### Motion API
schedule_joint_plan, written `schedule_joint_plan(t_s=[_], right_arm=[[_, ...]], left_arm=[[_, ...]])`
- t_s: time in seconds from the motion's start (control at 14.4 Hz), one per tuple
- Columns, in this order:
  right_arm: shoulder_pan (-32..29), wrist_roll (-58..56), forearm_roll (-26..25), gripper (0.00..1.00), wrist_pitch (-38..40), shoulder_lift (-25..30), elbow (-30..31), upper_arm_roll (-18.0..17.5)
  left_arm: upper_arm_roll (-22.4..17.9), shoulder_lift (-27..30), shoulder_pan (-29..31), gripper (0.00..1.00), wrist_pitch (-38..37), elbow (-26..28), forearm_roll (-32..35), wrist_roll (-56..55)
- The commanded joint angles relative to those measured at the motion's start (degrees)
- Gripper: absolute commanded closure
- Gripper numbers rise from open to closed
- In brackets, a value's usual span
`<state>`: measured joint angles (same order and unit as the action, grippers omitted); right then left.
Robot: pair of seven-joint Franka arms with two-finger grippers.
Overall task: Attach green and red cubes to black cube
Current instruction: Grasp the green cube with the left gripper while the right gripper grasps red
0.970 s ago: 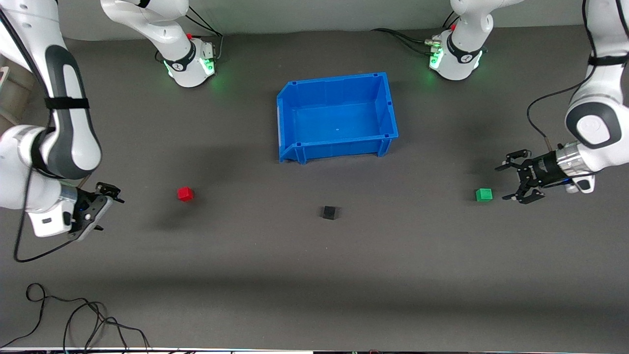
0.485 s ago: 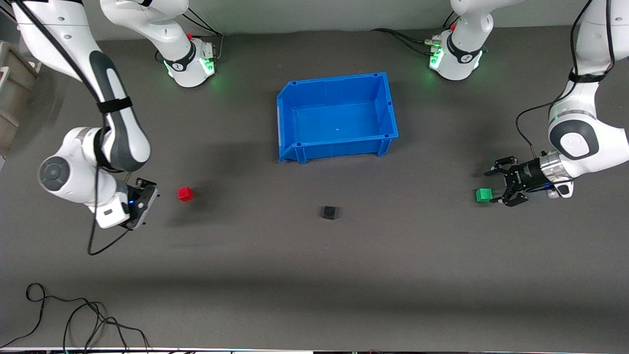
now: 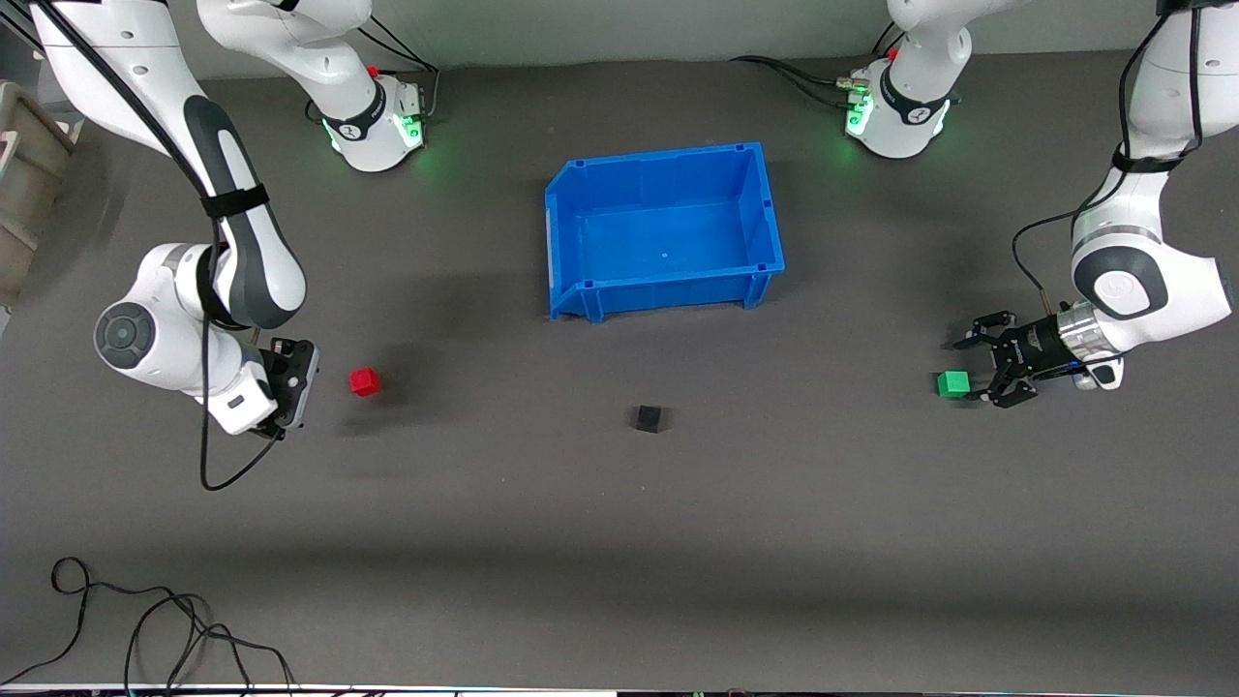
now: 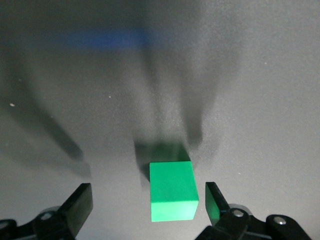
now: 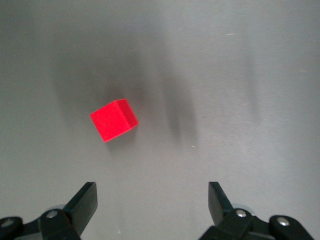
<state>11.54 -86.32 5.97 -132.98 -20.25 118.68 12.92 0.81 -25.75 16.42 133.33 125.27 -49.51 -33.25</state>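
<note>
- Front view: none of the joining looks done. The green cube (image 3: 953, 384), the red cube (image 3: 365, 381) and the black cube (image 3: 649, 418) all rest apart on the table (image 3: 619, 542), each on its own; both coloured cubes have yet to be picked up and brought to the black one. The blue bin (image 3: 664, 228) sits farther from the camera than the black cube and plays no visible part.
- Front view, left arm: the left gripper (image 3: 980, 371) is low at the left arm's end of the table with its fingers spread, and the green cube lies just ahead of its tips, right at the mouth. The black cube is well apart from it, toward the table's middle.
- Front view, right arm: the right gripper (image 3: 290, 382) is near the red cube but short of it, with a clear gap of table between.
- Left wrist view: the left gripper (image 4: 148, 200) is released and holds nothing. The green cube (image 4: 172, 189) sits between its two fingers (image 4: 80, 204), closer to one of them, on the table. I judge a short advance and a squeeze would take it.
- Right wrist view: the right gripper (image 5: 152, 198) is released and empty. The red cube (image 5: 113, 120) lies ahead of the fingertips, off the centre line and turned at an angle to the fingers, so it probably needs a shift and a twist first.
</note>
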Motion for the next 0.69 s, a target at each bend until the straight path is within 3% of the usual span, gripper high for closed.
schedule_joint_plan(t_s=[0.0, 0.07, 0.35, 0.42, 0.55, 0.62], right_arm=[[1.29, -4.11, 0.35, 0.01, -2.2, -0.49, 2.16, 0.17], [2.69, -4.2, 0.27, 0.03, -2.29, -0.5, 2.51, 0.17], [3.93, -6.3, -0.26, 0.05, -5.7, -2.42, 4.36, 0.17], [3.76, -7.79, -0.26, 0.05, -7.28, -3.21, 4.28, 0.17], [3.67, -9.56, -0.26, 0.05, -9.66, -4.8, 4.27, 0.17], [3.67, -9.91, -0.26, 0.05, -9.93, -5.15, 4.36, 0.17]], left_arm=[[0.16, -0.36, 0.19, 0.0, 0.18, -0.47, -1.2, 1.17], [0.25, -0.62, 0.19, 0.01, 0.44, -0.56, -1.2, 1.17], [0.25, -1.06, 0.1, 0.52, 0.62, -0.73, -2.26, 1.17], [0.25, -1.06, 0.01, 0.54, 0.27, -1.17, -2.26, 1.17], [0.25, -1.06, 0.1, 0.66, -0.35, -1.61, -2.26, 1.08], [0.25, -0.97, 0.01, 0.66, -0.7, -2.05, -2.26, 0.56]])
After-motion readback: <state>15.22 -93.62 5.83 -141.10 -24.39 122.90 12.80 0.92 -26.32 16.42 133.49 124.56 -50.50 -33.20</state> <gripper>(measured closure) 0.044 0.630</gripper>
